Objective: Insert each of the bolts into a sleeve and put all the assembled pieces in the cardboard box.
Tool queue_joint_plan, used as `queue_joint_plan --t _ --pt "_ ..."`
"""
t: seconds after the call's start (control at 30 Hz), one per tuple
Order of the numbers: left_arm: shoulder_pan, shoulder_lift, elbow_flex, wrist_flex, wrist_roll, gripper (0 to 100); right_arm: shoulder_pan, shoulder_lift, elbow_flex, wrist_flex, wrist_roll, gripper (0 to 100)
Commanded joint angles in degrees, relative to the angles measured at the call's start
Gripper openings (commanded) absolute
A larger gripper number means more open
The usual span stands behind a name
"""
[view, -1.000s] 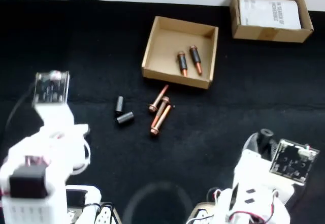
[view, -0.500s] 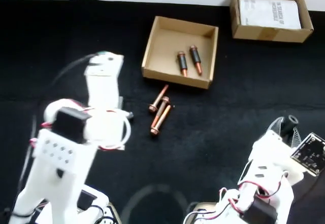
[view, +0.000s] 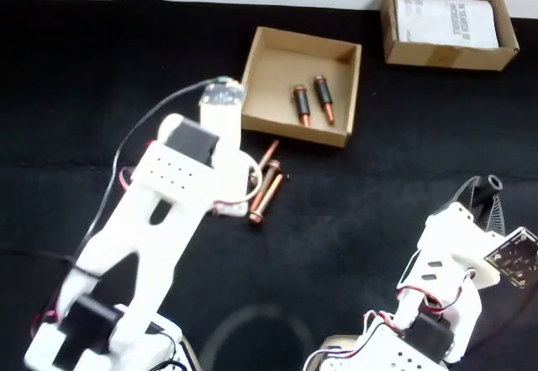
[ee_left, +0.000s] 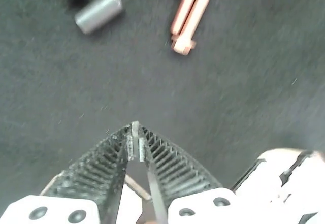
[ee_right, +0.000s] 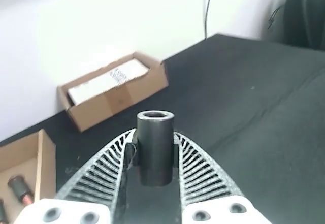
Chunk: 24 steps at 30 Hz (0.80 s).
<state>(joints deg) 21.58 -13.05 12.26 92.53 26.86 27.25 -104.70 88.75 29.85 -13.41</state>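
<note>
**Two pairs boxed, three bolts and three sleeves not yet joined.**
The left claw (ee_left: 136, 135) hangs pinched closed and empty over the desk (view: 378, 186), near two loose sleeves (ee_left: 98, 12). Just beside them lie three bare bolts (view: 266, 184), two of them touching side by side. The cardboard box (view: 294, 129) holds two assembled pieces (view: 303, 106). A second box (view: 445, 54) with a printed sheet stands apart to its right. The right claw (ee_right: 155, 136) grips a third sleeve (ee_right: 155, 158) upright, off the desk. I judge the task under halfway, with three insertions and three drops left.
</note>
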Motion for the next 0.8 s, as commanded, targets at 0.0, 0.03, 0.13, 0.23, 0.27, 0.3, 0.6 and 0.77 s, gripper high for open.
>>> queue_joint_plan --t 0.0,0.03,0.13,0.23,0.27,0.3,0.6,0.77 --pt "0.84 4.88 -7.08 -1.67 3.96 1 1.45 -0.48 2.77 -7.60 1.85 0.7" --pt "0.84 6.81 -8.84 -1.85 4.92 1 1.45 -0.48 3.91 -9.19 3.34 0.7" --pt "0.75 12.79 -13.85 -1.41 7.74 1 1.45 -0.48 7.52 -13.85 5.89 0.7" --pt "0.75 17.80 -17.27 -1.32 9.93 1 1.45 -0.48 10.33 -17.36 7.47 0.7" --pt "0.75 19.30 -18.07 -1.32 11.08 1 1.45 -0.48 11.03 -18.24 7.65 0.7" --pt "0.75 20.88 -18.77 -1.32 12.22 1 1.36 -0.48 11.56 -19.03 7.82 0.7" --pt "0.84 40.31 -33.98 -1.76 21.27 1 1.01 -0.48 12.97 -20.18 7.82 0.7" --pt "0.84 53.85 -48.57 -1.49 22.86 1 1.27 -0.48 12.97 -20.18 7.82 0.7"
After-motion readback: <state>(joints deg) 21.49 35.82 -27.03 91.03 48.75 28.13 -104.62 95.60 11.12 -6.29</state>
